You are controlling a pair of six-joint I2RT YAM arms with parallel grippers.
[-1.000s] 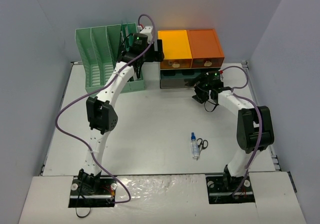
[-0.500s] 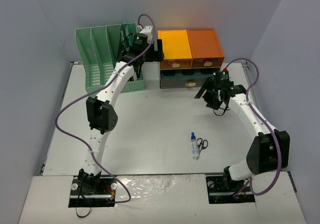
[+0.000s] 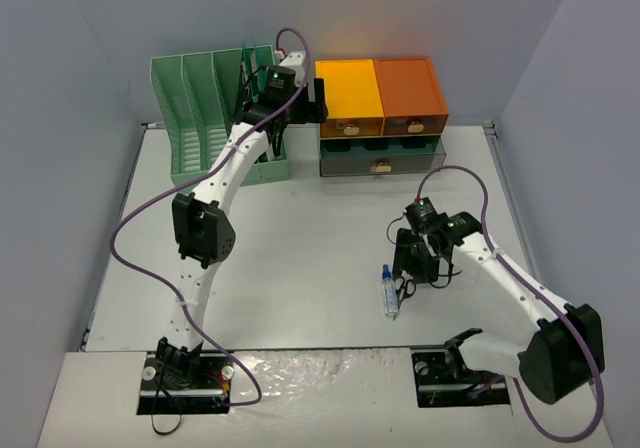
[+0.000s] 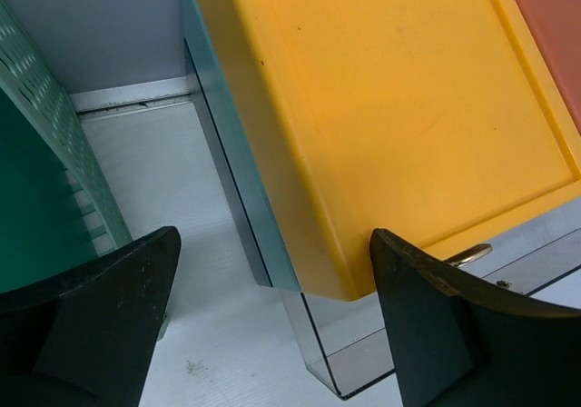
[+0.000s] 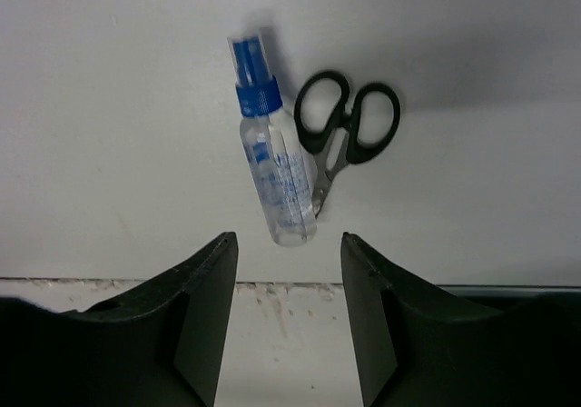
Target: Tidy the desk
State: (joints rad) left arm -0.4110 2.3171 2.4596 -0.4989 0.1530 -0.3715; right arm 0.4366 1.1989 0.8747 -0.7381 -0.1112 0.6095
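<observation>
The white desk (image 3: 300,238) carries a small clear spray bottle with a blue cap (image 3: 389,292) and black-handled scissors (image 3: 405,287), lying side by side near the front right. In the right wrist view the bottle (image 5: 272,182) and the scissors (image 5: 345,130) lie just beyond my right gripper (image 5: 286,248), which is open and empty above them. My right gripper (image 3: 411,265) hovers over them in the top view. My left gripper (image 3: 300,98) is open and empty at the back, between the green file rack and the drawer cabinet. In its wrist view the left gripper (image 4: 272,262) frames the cabinet's yellow corner (image 4: 381,125).
A green slotted file rack (image 3: 210,113) stands at the back left. An orange-and-dark-green drawer cabinet (image 3: 380,113) stands at the back centre, its clear lower drawer (image 3: 380,163) slightly out. Grey walls enclose the desk on three sides. The desk's front edge (image 5: 290,284) lies just below the bottle.
My right arm has swung from the drawer cabinet forward to above the bottle and scissors. The left arm has not moved.
</observation>
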